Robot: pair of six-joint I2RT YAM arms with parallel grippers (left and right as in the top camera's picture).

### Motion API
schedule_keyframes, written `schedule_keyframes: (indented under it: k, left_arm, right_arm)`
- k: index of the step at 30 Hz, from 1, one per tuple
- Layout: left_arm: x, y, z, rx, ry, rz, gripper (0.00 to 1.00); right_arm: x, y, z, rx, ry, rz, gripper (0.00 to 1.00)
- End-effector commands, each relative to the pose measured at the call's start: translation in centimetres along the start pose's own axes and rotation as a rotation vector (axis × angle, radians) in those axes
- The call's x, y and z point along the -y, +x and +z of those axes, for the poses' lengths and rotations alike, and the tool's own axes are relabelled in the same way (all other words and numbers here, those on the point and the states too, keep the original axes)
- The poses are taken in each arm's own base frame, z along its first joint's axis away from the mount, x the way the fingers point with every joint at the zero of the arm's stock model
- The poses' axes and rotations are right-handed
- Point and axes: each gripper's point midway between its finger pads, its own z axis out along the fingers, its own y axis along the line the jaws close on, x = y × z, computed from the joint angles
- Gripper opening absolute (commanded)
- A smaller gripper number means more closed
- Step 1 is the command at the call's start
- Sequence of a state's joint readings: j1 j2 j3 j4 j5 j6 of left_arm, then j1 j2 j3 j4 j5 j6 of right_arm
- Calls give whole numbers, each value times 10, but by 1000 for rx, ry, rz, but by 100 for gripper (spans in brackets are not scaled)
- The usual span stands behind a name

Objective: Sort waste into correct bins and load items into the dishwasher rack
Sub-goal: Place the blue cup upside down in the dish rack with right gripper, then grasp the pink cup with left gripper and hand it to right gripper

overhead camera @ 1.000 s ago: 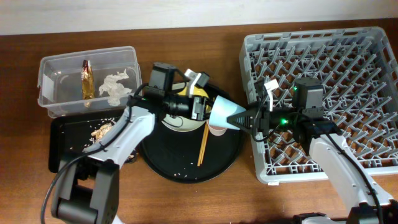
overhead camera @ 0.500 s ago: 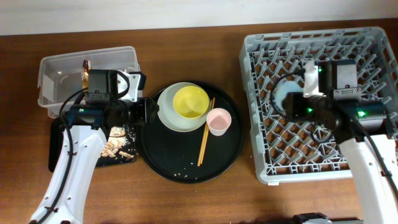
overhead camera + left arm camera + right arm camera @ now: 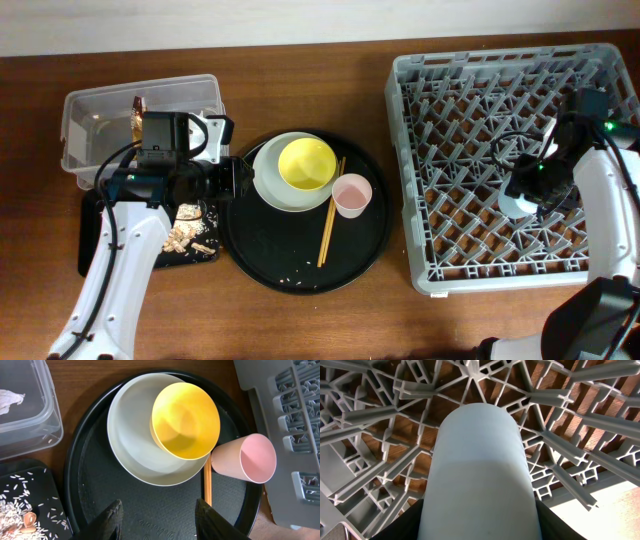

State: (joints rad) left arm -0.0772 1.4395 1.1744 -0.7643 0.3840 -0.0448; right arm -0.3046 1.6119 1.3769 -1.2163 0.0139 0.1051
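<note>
A: Right gripper: clamped on blue cup, inside dishwasher rack, near its middle, low over the lattice. Cannot tell whether touching.
B: Noted. Lower straight, seat between pegs, confirm rest before releasing; otherwise risks rolling or wedging crooked. Keep the pinch firm until seated.
A: Left gripper: spread, empty, well left of rack.
B: Logged left of rack as well, not yet loaded: plate, yellow bowl on it, pink cup nearest rack, chopsticks a touch farther off.
</note>
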Motion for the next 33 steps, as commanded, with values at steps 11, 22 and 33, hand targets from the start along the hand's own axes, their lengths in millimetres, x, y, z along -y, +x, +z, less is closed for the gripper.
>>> schedule_keyframes:
  k: [11, 22, 33]
  left_arm:
    - [0, -1, -6, 11, -9, 17, 46]
    - [0, -1, -5, 11, -8, 19, 63]
    - [38, -12, 6, 52, 46, 158, 64]
  right_arm:
    - [-31, 8, 4, -31, -158, -34, 9]
    - [-33, 1, -16, 15, -173, -37, 70]
    - [-48, 17, -38, 28, -232, -101, 73]
